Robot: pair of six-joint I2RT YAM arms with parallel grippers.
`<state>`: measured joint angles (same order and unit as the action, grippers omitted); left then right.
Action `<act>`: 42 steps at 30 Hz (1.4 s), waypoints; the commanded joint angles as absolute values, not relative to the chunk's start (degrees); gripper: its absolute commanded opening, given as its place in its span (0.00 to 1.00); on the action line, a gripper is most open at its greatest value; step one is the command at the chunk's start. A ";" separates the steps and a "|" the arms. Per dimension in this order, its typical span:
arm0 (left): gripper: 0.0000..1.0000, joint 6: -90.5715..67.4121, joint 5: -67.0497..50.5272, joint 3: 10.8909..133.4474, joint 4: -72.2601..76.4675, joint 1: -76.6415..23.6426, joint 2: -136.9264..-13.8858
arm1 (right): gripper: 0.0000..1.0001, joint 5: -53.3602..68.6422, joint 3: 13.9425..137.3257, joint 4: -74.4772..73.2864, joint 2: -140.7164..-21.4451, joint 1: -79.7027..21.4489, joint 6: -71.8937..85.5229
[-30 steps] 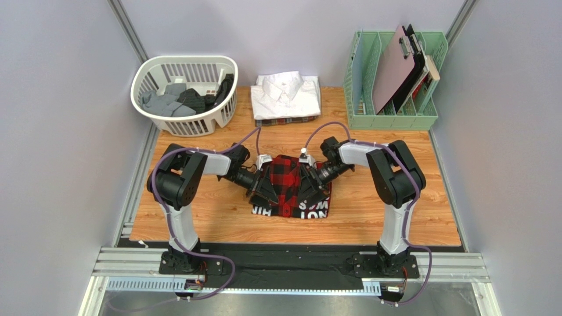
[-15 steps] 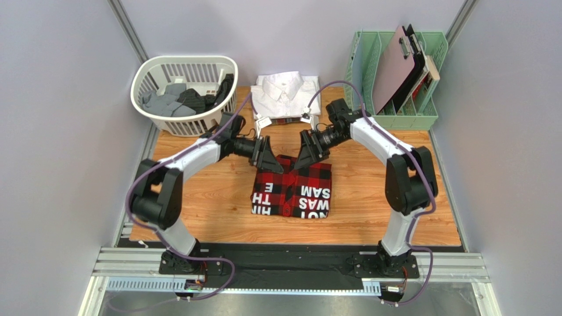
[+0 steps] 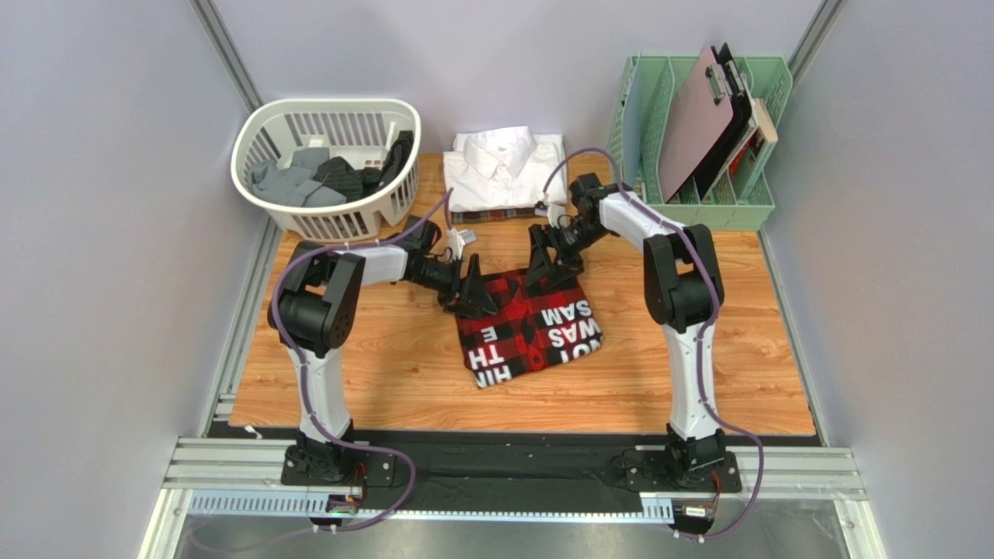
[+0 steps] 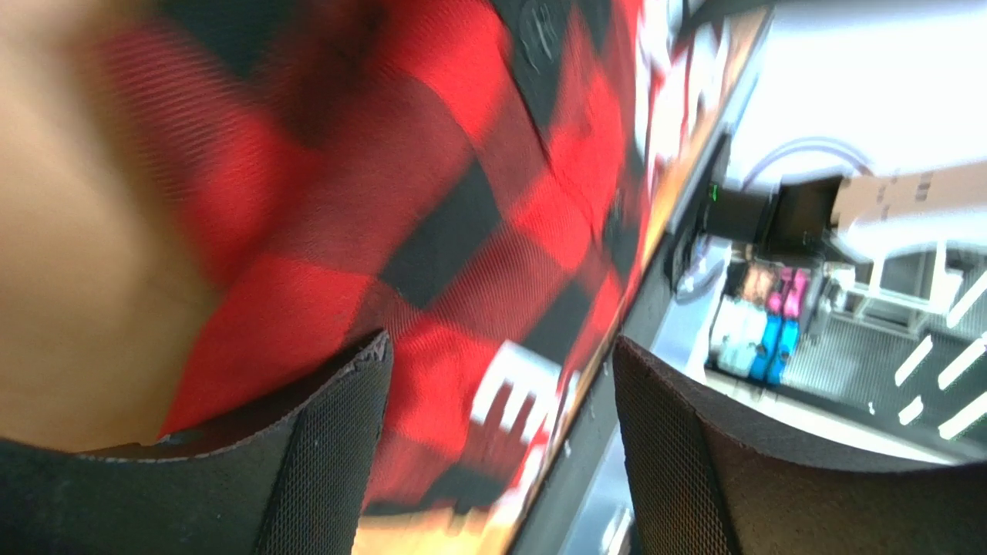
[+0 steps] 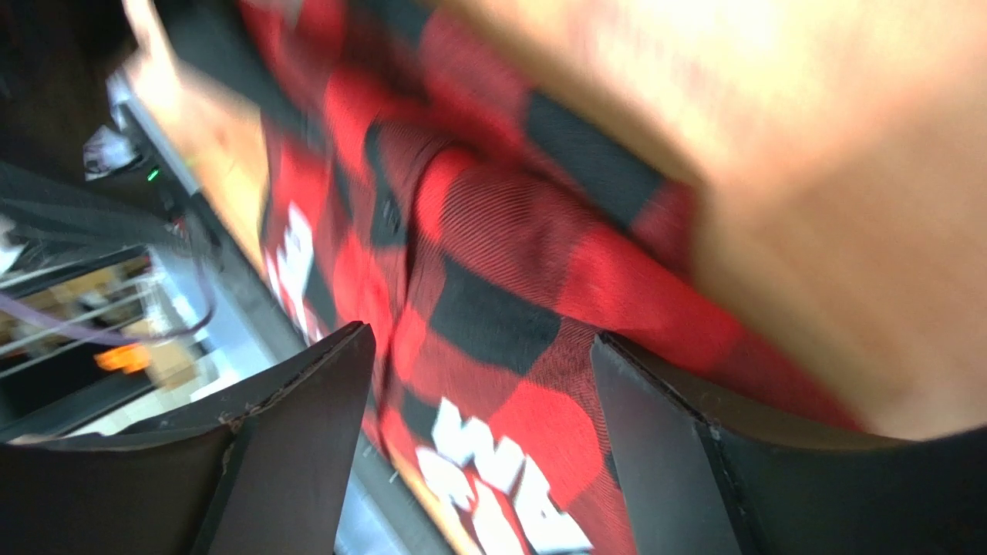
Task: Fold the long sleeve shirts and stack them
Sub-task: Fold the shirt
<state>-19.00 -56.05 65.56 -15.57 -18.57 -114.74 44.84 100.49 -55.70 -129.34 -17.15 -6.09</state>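
The red-and-black checked flannel shirt (image 3: 531, 332) lies folded and skewed on the wooden table, white lettering toward the near edge. My left gripper (image 3: 476, 287) is open at its far left corner, and my right gripper (image 3: 548, 263) is open at its far edge. In the left wrist view the shirt (image 4: 463, 231) fills the space beyond my open left gripper (image 4: 498, 359). In the right wrist view the shirt (image 5: 498, 220) lies beyond my open right gripper (image 5: 481, 341). A folded white shirt (image 3: 508, 169) rests on a dark plaid shirt (image 3: 504, 214) at the back.
A white laundry basket (image 3: 271, 198) with grey and dark clothes stands at the back left. A green file rack (image 3: 700, 216) with clipboards stands at the back right. The table (image 3: 350, 373) ends at a black rail by the arm bases.
Both grippers moved from over the shirt's middle to its far edge. The flannel shirt has turned counter-clockwise and now lies skewed. The left arm has drawn back and bent.
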 commanded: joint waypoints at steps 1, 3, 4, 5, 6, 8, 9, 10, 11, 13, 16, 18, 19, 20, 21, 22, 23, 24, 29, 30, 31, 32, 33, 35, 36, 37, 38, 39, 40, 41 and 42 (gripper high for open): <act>0.79 -13.36 -55.27 58.19 -23.90 -23.29 -106.47 | 0.78 36.21 107.22 -55.37 -132.37 -20.73 -9.49; 0.80 -11.43 -58.09 56.87 -24.95 -22.07 -101.98 | 0.78 38.66 106.71 -57.12 -128.35 -23.72 -13.70; 0.82 -10.64 -58.62 56.60 -25.40 -21.36 -96.65 | 0.78 39.54 105.57 -57.13 -126.23 -24.77 -15.19; 0.84 -9.07 -58.62 55.91 -25.49 -20.05 -93.63 | 0.78 39.46 104.34 -56.26 -124.12 -26.35 -18.51; 0.87 -8.01 -57.58 55.90 -26.45 -19.43 -90.73 | 0.78 38.68 103.28 -55.55 -121.40 -26.98 -19.50; 0.99 -5.99 -52.24 57.55 -27.94 -17.76 -84.22 | 0.79 36.58 101.25 -54.58 -115.42 -28.04 -21.00; 0.99 -5.80 -50.29 58.35 -28.82 -17.41 -82.81 | 0.79 36.04 100.90 -54.49 -113.92 -28.12 -20.83; 0.99 -5.45 -48.10 59.49 -29.44 -17.14 -82.45 | 0.79 35.43 100.03 -54.58 -111.21 -28.04 -20.74; 0.99 -1.79 -45.47 63.24 -31.27 -16.88 -83.31 | 0.79 33.77 98.98 -53.97 -110.05 -28.21 -20.66; 0.99 1.57 -46.66 67.92 -37.34 -16.44 -87.86 | 0.79 30.78 96.00 -52.57 -108.03 -29.17 -18.20; 0.99 0.26 -48.34 71.19 -34.64 -14.24 -90.43 | 0.79 24.54 93.87 -51.59 -108.63 -31.37 -14.60; 0.99 -2.46 -47.90 72.59 -32.01 -12.57 -90.44 | 0.79 21.98 91.94 -50.72 -110.04 -32.43 -12.32; 0.99 -2.46 -47.55 74.25 -31.91 -12.05 -89.92 | 0.80 21.28 91.15 -50.19 -110.56 -33.39 -10.13; 0.99 -2.37 -46.59 74.88 -31.90 -11.26 -89.48 | 0.80 20.14 90.10 -48.97 -111.87 -33.92 -9.50; 0.99 -2.03 -45.63 75.32 -31.99 -10.90 -88.69 | 0.81 19.60 89.65 -48.52 -112.58 -34.62 -9.14; 0.99 -1.67 -44.48 75.41 -32.08 -10.55 -86.42 | 0.81 19.08 89.39 -48.08 -113.54 -36.02 -9.49; 0.99 -1.76 -41.51 74.89 -30.69 -9.76 -84.92 | 0.82 17.94 89.04 -47.64 -114.42 -36.82 -10.19; 0.99 -2.80 -38.96 74.19 -29.89 -9.41 -83.25 | 0.82 17.84 88.51 -47.46 -116.26 -37.52 -11.07; 0.99 -5.45 -35.78 68.73 -27.57 -5.10 -74.53 | 0.82 19.33 87.02 -48.60 -120.50 -43.23 -20.20; 0.99 -5.01 -35.51 69.34 -30.38 -4.66 -76.18 | 0.81 19.77 85.79 -48.69 -120.15 -43.94 -21.95; 0.99 -3.27 -32.98 72.13 -34.50 -4.31 -77.85 | 0.81 19.69 85.00 -48.17 -119.62 -45.42 -23.28; 0.99 -1.25 -33.66 73.55 -42.98 -4.13 -79.96 | 0.82 20.12 84.12 -48.34 -119.10 -46.14 -26.95; 0.99 -0.10 -35.58 74.00 -45.33 -3.78 -83.03 | 0.82 19.95 83.33 -48.17 -118.40 -47.19 -28.29; 0.99 1.59 -43.67 68.49 -43.88 -3.34 -83.15 | 0.82 19.69 81.13 -47.81 -115.85 -47.72 -31.53; 0.99 0.54 -43.77 66.03 -42.12 -3.86 -81.93 | 0.83 19.34 80.95 -47.64 -114.97 -47.64 -31.64; 0.99 -1.13 -43.51 62.26 -41.06 -5.17 -81.83 | 0.83 18.90 81.38 -47.98 -113.48 -47.64 -31.55; 0.99 -2.01 -44.20 60.66 -39.04 -5.79 -81.91 | 0.83 19.33 81.73 -48.34 -112.07 -47.55 -31.55; 0.99 -2.89 -44.99 59.34 -37.81 -6.32 -82.52 | 0.84 20.12 82.09 -48.69 -110.76 -46.94 -30.68; 0.99 -4.12 -45.70 57.41 -36.92 -7.20 -82.79 | 0.85 21.78 82.44 -48.78 -109.35 -46.67 -29.98; 0.99 -4.65 -45.70 56.70 -35.17 -7.38 -82.97 | 0.85 22.75 83.31 -49.13 -106.55 -46.50 -29.27; 0.98 -5.01 -46.23 56.25 -34.46 -7.47 -84.36 | 0.86 23.37 83.76 -49.74 -105.57 -45.97 -27.96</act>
<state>-2.66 -41.69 57.74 -37.21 -5.98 -83.68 18.52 83.20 -47.11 -112.07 -47.35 -28.42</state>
